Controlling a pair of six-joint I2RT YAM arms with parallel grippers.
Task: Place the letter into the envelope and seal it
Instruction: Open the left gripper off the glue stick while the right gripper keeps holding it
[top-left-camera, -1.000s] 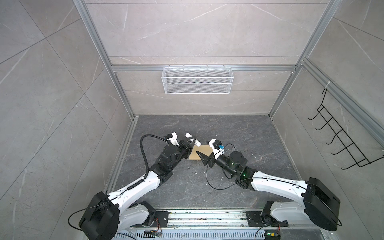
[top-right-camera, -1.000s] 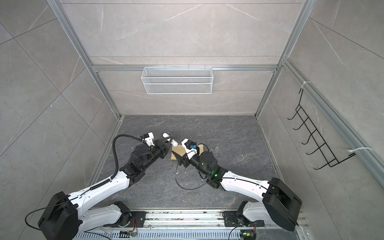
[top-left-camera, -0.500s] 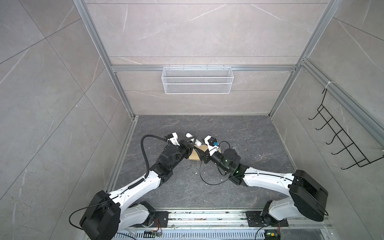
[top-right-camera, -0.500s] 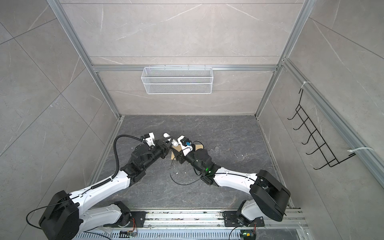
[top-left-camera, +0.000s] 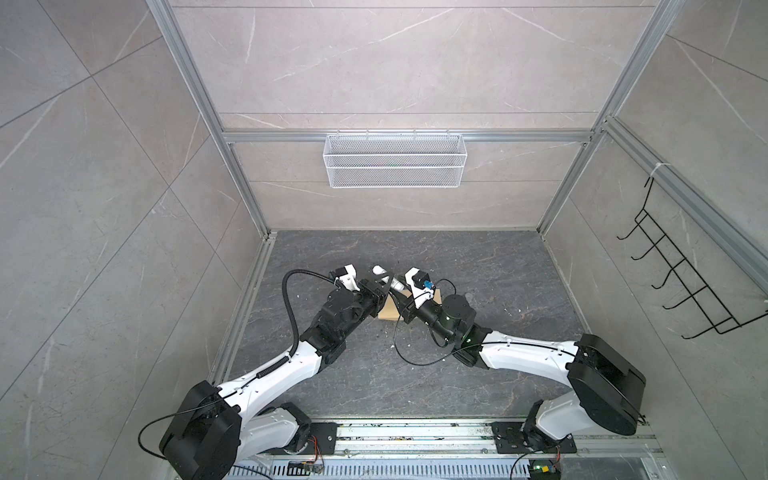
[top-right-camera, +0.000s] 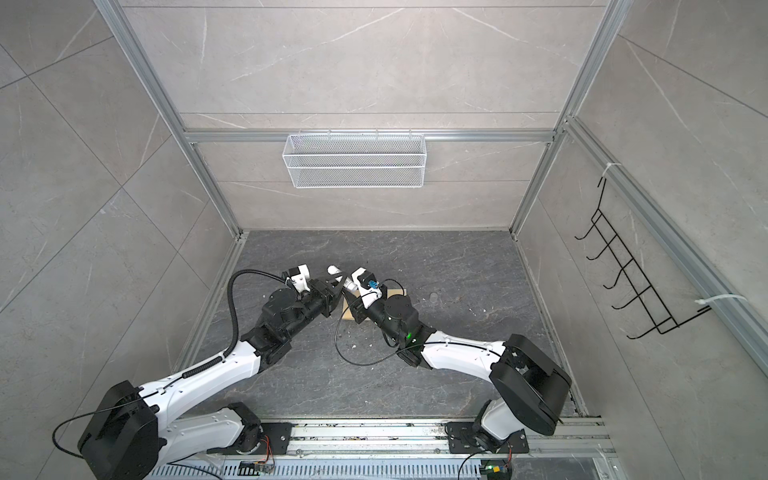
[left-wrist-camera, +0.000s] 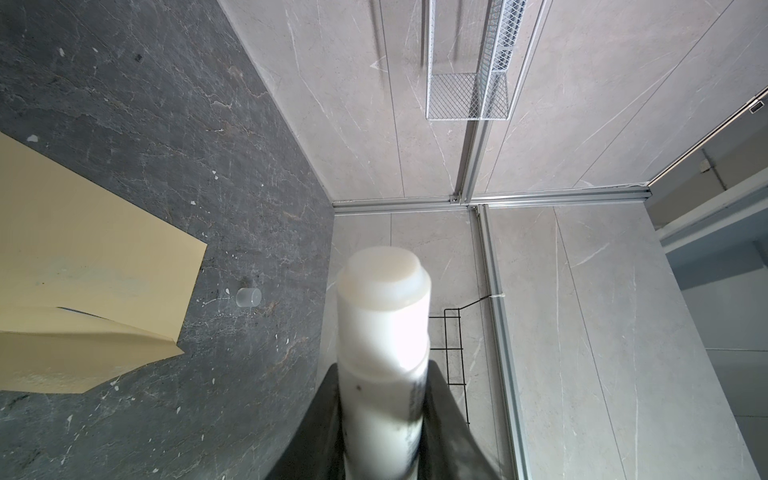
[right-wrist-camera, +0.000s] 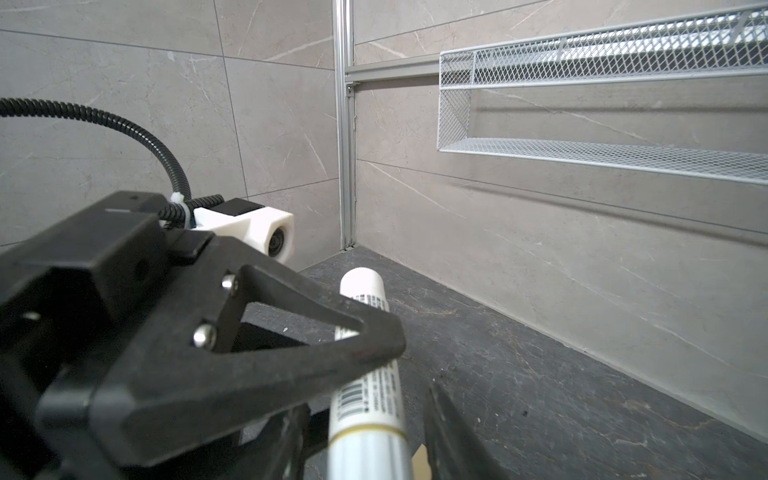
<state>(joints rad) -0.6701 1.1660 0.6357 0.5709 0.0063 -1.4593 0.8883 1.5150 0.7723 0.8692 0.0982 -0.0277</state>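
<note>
Left gripper (left-wrist-camera: 382, 382) pinches the white glue stick (left-wrist-camera: 384, 316) around the middle of its barrel, jaws pressed against both sides. The bare glue end points up and away from the paper. Judging by that hold, it keeps the sticky face off everything and leaves the barrel's lower end free.

That lower end is where the right gripper (right-wrist-camera: 374, 453) sits. Its jaws straddle the base of the stick and are partly spread: the one finger (right-wrist-camera: 446, 436) in view stands just clear of the barrel, while the other is hidden behind the left gripper's black frame. It looks placed to take the base for a twist or a hand-over, but nothing shows a grip yet.

The envelope (top-left-camera: 390, 321) lies flat about mid-surface on the dark stone floor (top-left-camera: 478, 374), well clear of every edge and directly beneath the two grippers – close at hand for gluing. The letter cannot be made out. A thin dark line at the envelope's fold in the left wrist view may be its border, which would put it inside.

The stick's clear cap (left-wrist-camera: 248, 297) rests on the floor just beside the envelope, toward the right edge – off, so the glue is exposed.
</note>
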